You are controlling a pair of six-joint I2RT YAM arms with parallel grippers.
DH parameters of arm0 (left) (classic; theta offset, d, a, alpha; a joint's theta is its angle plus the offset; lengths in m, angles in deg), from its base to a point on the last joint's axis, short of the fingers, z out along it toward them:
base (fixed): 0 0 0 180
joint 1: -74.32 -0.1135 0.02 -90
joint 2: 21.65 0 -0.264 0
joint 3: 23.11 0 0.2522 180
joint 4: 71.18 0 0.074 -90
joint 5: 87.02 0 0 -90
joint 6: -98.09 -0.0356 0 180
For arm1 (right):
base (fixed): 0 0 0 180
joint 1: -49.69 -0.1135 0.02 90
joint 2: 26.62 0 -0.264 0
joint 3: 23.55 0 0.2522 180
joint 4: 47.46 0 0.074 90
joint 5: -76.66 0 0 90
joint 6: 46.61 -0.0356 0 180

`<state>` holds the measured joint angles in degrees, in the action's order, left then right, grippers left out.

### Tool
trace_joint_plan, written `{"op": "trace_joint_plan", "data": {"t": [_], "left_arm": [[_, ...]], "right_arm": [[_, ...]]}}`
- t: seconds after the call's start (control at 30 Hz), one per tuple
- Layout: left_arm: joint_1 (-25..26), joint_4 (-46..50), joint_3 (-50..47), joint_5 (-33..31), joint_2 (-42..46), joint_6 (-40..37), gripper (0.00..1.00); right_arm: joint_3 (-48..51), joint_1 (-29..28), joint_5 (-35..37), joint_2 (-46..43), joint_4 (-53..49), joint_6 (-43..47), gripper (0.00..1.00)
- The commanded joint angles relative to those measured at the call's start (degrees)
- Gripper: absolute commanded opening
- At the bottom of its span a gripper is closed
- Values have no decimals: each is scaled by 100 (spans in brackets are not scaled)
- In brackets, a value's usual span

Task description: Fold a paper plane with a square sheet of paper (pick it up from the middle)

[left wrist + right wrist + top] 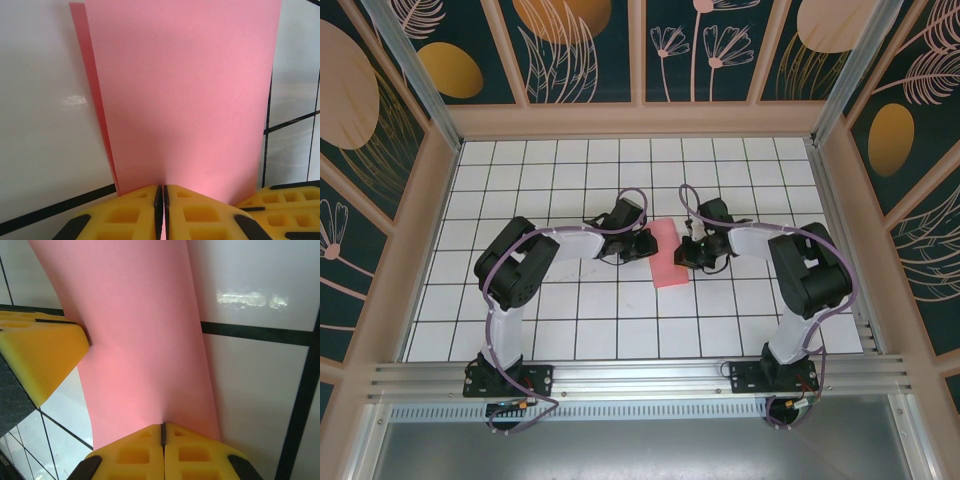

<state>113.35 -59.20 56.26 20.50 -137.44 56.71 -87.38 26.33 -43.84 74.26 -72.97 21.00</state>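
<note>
The square sheet of paper (pixel 667 256) is salmon pink and folded into a narrow double-layered strip on the white grid table, between my two grippers. My left gripper (pixel 647 243) holds its left long edge. In the left wrist view the sheet (pixel 185 90) runs into the left gripper (pixel 161 188), whose yellow fingers are pressed together on it. My right gripper (pixel 685 250) is at the opposite edge. The right wrist view shows the right gripper (pixel 163 425) shut on the curved sheet (pixel 140 340). A paper plane is out of view.
Wooden walls with dark floral panels enclose the table (pixel 570 320) on three sides. An aluminium rail (pixel 640 378) carries both arm bases at the near edge. The other arm's yellow finger (pixel 40 352) touches the sheet's far edge in the right wrist view.
</note>
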Motion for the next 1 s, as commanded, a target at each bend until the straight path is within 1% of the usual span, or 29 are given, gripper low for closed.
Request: {"op": "trace_joint_plan", "data": {"t": [0.0, 0.27, 0.43, 0.63, 0.7, 0.83, 0.97], "left_arm": [[-4, 810, -206, -586, -575, -160, 15], [7, 907, -257, -750, -600, -87, 14], [4, 874, -285, -750, -583, -63, 14], [2, 855, -241, -715, -559, -98, 14], [7, 855, -228, -702, -559, -89, 14], [8, 872, -189, -697, -568, -89, 14], [3, 935, -145, -717, -578, -81, 14]], "right_arm": [[303, 90, 18, -132, -126, 121, 8], [927, 216, -139, -700, -161, 27, 8], [1239, 249, 35, -1188, -200, -149, 8], [887, 241, -240, -1493, 139, -192, 9], [761, 238, -352, -1372, 311, -250, 9], [595, 140, -403, -797, 458, -250, 9], [752, 90, -411, -550, 598, -249, 8]]}}
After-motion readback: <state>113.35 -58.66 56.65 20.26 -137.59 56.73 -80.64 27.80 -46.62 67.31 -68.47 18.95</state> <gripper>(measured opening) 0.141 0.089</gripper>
